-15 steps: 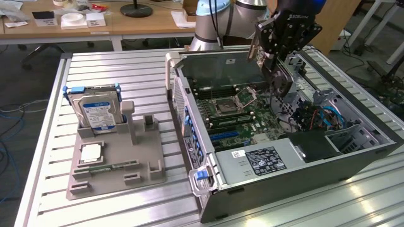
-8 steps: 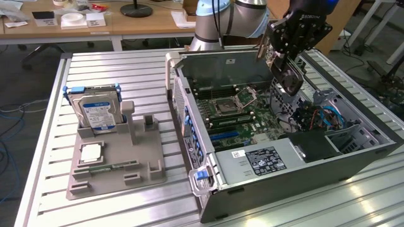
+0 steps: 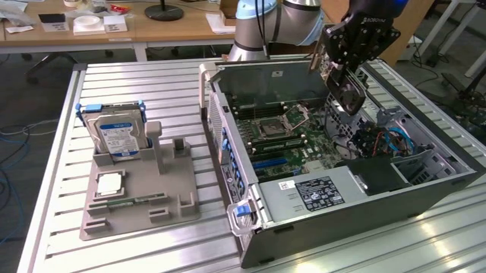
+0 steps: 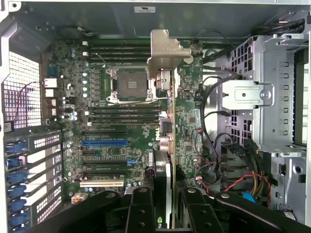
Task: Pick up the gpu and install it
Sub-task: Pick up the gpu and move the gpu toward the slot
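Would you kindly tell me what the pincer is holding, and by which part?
The pincer grips the thin dark circuit card by the end opposite its silver metal bracket.

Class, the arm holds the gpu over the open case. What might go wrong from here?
1. The gpu, pinched by the fingers, hangs to one side of the blue slot; lowered here, it may strike the CPU socket.
2. Loose cables beside it might snag the bracket.

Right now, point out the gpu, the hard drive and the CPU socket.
gpu [image 4: 164, 53]: wrist view, on its silver metal bracket.
hard drive [image 3: 115, 136]: exterior view, on its blue-white label.
CPU socket [image 4: 131, 83]: wrist view, on the socket's middle.
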